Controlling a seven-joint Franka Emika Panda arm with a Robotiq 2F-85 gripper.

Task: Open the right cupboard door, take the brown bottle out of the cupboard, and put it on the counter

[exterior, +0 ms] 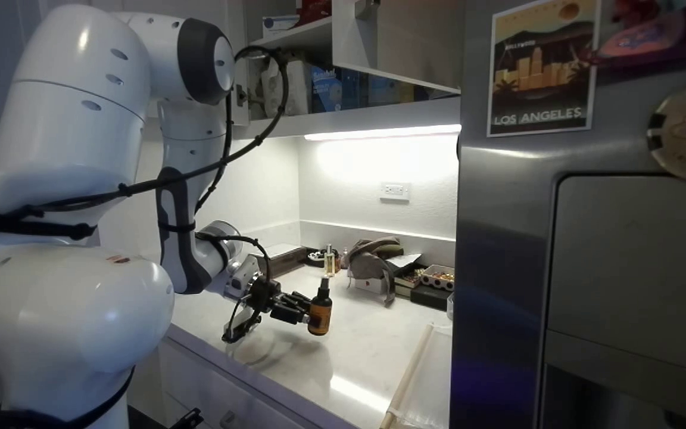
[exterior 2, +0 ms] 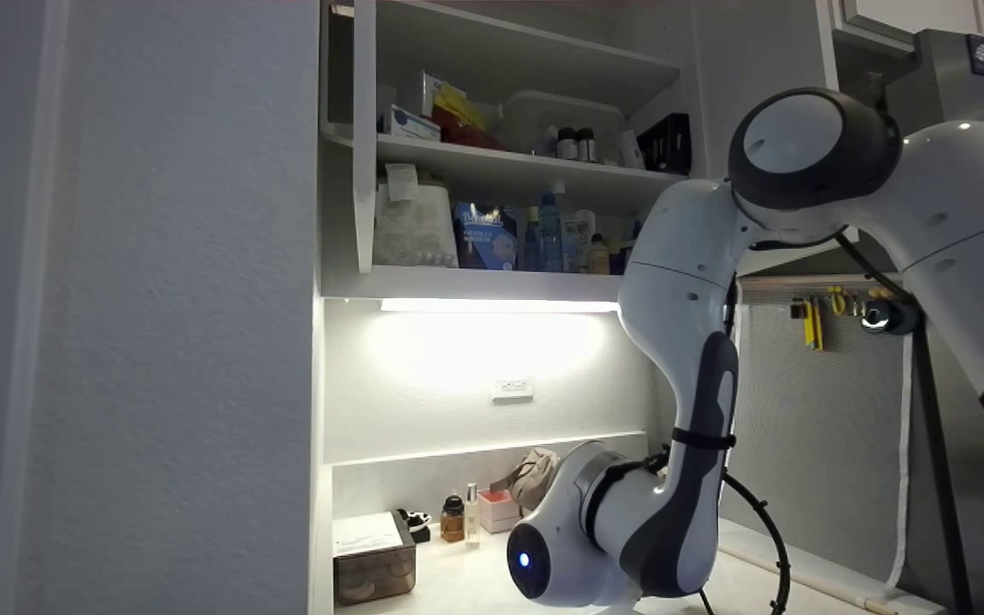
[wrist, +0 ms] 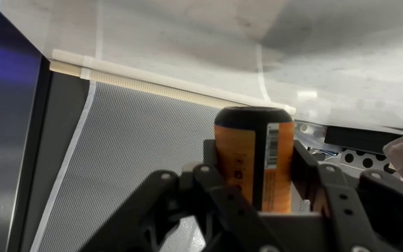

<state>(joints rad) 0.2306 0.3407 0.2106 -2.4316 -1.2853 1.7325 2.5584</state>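
Below the centre of the frame, in an exterior view, the brown bottle (exterior: 320, 316) is held nearly upright, cap uppermost, by the gripper (exterior: 310, 310). The body is gripped from the side, presumably so that the base can be set down without regrasping. The bottle is shown over the counter (exterior: 373, 333), apparently just clear of it; contact cannot be ruled out. At the upper right, the right cupboard door (exterior: 414, 50) is swung open, presumably for access to the cupboard (exterior: 343, 122). Removal is therefore judged complete; lowering and release are judged to remain.

In an exterior view, the shelves (exterior 2: 526, 163) are exposed at upper centre. Neither the gripper nor the held bottle can be seen. At the lower left of centre, a separate amber bottle (exterior 2: 452, 521) is seen standing; it should not be mistaken for the task item.

In the wrist view, right of centre, the brown bottle is located between the fingers (wrist: 304, 168), which are clamped on opposite sides of its body. The dark end, judged to be the base, is projected past the fingers toward the top of the frame, where the counter is shown; finger contact there is probably avoided. At left, a mesh panel (wrist: 135, 150) is seen, edged by a pale rod (wrist: 159, 90); placement clear of both is advised.
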